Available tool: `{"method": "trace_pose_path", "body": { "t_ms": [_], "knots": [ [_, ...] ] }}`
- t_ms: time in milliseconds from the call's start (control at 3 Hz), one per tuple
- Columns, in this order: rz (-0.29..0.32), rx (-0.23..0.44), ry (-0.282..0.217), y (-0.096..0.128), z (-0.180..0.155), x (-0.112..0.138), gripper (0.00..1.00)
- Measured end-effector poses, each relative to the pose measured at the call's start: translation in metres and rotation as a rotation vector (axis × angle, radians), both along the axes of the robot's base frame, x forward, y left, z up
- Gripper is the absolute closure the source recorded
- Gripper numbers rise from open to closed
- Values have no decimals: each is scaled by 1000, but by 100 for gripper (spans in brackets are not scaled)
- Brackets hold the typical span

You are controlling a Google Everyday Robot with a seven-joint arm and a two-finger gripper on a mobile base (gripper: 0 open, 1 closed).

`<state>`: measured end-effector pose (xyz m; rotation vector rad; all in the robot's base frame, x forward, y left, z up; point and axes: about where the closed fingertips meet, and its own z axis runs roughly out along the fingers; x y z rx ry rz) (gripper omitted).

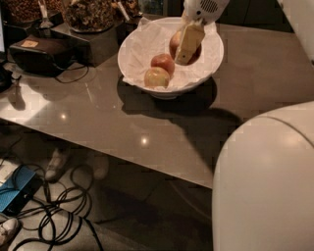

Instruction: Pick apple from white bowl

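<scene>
The white bowl (147, 46), lined with crinkled white paper, stands on the brown table. The large red-orange apple (173, 44) is at the bowl's far right side, mostly hidden behind a beige finger (189, 41). My gripper (185, 53) comes down from the top and is shut on this apple, holding it slightly above the paper lining. A smaller dark red apple (163, 62) and a pale yellow-green apple (156, 77) lie in the bowl's front left part, apart from the gripper.
Jars of snacks (88, 12) and a black box (41, 54) stand at the table's back left. My white body (265, 181) fills the lower right. Cables (59, 206) and a shoe (56, 164) lie on the floor below the table's front edge.
</scene>
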<state>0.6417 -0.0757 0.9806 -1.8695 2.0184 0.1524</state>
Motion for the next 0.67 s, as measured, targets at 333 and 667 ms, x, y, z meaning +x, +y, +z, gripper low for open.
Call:
{"method": "trace_pose_path", "body": {
  "t_ms": [333,667],
  "knots": [
    [82,1,-24,18,21,-11,100],
    [150,5,-52,36,41,-20,100]
  ]
}}
